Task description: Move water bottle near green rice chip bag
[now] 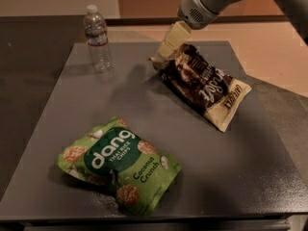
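The green bag (120,165) lies flat near the front left of the grey table (231,167). It reads "dang" in white on a dark green oval, with "THAI RICE CHIPS" beside it and "Coconut Crunch" lower down, among pictured round chips. The brown bag (204,83), dark with a cream end, lies slanted at the back right; its pale lettering faces up but is hard to read. The bottle (97,40) stands upright at the back left corner of the table, well apart from the green bag, with a white cap and a pale label band whose print is too small to make out. That makes one bottle and two bags. The one gripper (163,51) hangs at the end of the grey arm (207,1), just at the upper left end of the brown bag and well right of the bottle; whether it is open or closed cannot be told
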Tool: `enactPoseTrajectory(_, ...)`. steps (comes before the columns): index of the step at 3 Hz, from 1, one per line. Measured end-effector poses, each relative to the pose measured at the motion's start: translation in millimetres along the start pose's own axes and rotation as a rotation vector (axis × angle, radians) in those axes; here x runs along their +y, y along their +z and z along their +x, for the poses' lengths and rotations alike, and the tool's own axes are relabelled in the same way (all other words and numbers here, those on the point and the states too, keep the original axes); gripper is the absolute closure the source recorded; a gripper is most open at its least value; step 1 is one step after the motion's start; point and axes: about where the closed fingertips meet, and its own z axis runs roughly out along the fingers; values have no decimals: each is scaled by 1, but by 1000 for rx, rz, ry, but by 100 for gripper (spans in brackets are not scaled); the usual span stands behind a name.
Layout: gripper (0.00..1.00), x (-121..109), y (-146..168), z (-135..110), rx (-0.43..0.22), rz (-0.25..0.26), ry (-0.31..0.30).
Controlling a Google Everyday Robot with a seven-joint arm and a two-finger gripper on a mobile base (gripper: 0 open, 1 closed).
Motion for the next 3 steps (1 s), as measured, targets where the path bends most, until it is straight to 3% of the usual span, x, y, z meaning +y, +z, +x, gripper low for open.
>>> enactPoseTrajectory(2,0,3,58,-69,-112,39,58)
enactPoseTrajectory(3,0,12,84,-95,-151,10,128)
